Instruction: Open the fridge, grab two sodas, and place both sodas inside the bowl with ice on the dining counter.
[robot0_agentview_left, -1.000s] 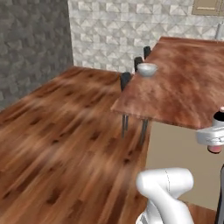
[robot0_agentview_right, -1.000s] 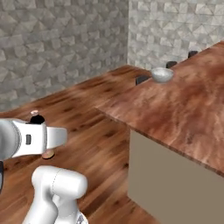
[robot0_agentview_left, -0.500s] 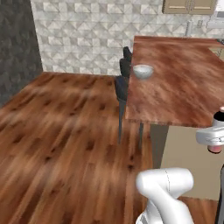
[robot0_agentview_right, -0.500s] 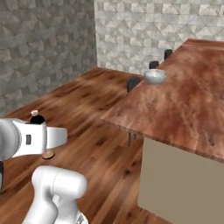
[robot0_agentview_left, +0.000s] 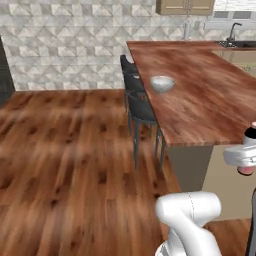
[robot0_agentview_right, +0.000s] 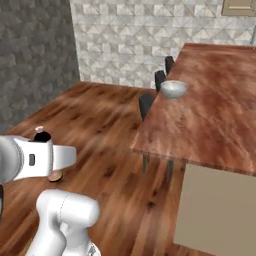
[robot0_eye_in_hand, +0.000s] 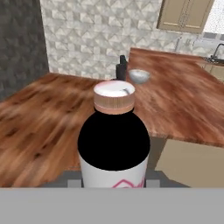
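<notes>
A wooden floor of reddish-brown planks covers the left and near part of the scene. Dark stools stand in a row along the left edge of the long worktop, with thin metal legs. A tiled wall with a grey-beige geometric pattern closes the far side. At far right there are beige wall cabinets and a sink with a dark faucet.

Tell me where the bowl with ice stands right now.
The bowl with ice stands on the dining counter, near its left edge, beside the dark stools.
</notes>
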